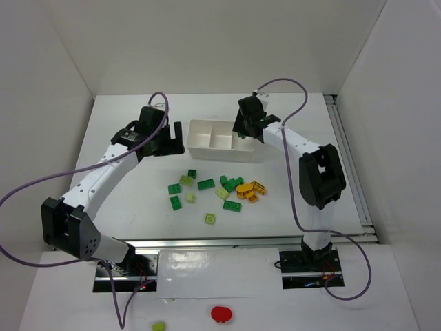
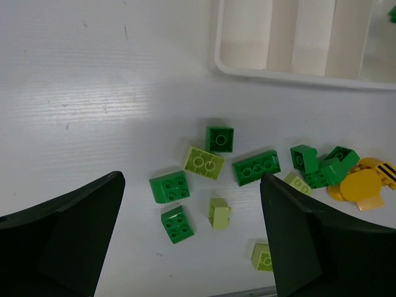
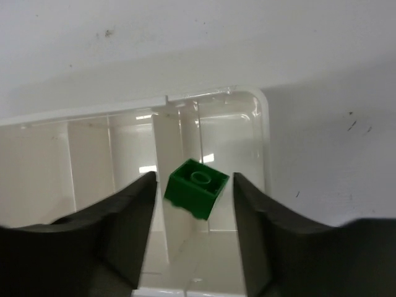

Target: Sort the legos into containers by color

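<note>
The white three-compartment tray (image 1: 189,141) stands at the table's back middle. My right gripper (image 1: 242,134) hovers over its right end. In the right wrist view the right gripper (image 3: 195,177) is open, and a dark green lego (image 3: 197,185) hangs tilted between the jaws, touching neither, above the tray's right compartment (image 3: 263,142). Several dark green, lime and orange-yellow legos (image 1: 220,189) lie scattered in front of the tray. My left gripper (image 1: 172,141) is open and empty beside the tray's left end. Its wrist view (image 2: 192,179) looks down on several dark green, lime and orange-yellow legos.
A red round object (image 1: 222,314) and one lime brick (image 1: 159,325) lie on the front ledge below the arm bases. A metal rail (image 1: 348,158) runs along the table's right edge. White walls close in the back and both sides.
</note>
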### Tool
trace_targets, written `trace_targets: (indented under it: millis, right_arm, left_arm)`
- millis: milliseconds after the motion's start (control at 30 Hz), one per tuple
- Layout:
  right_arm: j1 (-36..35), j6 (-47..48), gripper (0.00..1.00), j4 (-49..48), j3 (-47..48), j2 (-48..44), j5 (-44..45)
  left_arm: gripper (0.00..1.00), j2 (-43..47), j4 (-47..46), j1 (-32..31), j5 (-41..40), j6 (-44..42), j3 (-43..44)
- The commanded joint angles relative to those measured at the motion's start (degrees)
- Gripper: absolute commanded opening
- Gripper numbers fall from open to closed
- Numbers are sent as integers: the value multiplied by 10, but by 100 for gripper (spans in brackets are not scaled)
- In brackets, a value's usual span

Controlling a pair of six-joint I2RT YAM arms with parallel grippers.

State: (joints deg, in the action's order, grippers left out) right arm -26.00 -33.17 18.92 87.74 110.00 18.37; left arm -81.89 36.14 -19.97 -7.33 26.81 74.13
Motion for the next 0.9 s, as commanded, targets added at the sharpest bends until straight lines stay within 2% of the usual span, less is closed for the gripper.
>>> trace_targets:
  millis: [0,67,167,233,333,433,567,633,700,800,867]
  right_arm:
    - [0,15,65,-9,44,-6,2]
    - [0,28,70,-9,38,-22,2]
    - [0,35,70,-14,13,-66,-4]
    - [-7,40,66,-14,-32,-111,-16]
    - [-33,54,66,-19,-121,-179,-24]
    - [-62,44,66,-14,-208,-237,-32]
    - [-70,2,68,20,-268,-282,-5]
    - [-70,-3,70,29,-274,-288,8]
    - [-70,-3,71,39,-267,-294,25]
    - [-70,9,73,52,-247,-283,25]
    - [-70,15,73,53,-238,-276,25]
  left_arm:
    - [100,25,24,7,-15,-1,3]
    - [100,31,24,7,-22,-1,-3]
    - [100,37,24,7,-27,-1,-8]
    - [100,30,24,7,-27,4,-17]
    - [99,30,24,7,-27,24,-49]
    - [93,38,18,7,-22,58,-100]
    - [85,49,6,-28,-3,118,-169]
    - [82,49,6,-50,-3,166,-187]
    - [84,43,11,-73,-24,217,-206]
    - [84,25,-5,-86,-30,246,-226]
    - [79,9,-13,-86,-37,271,-232]
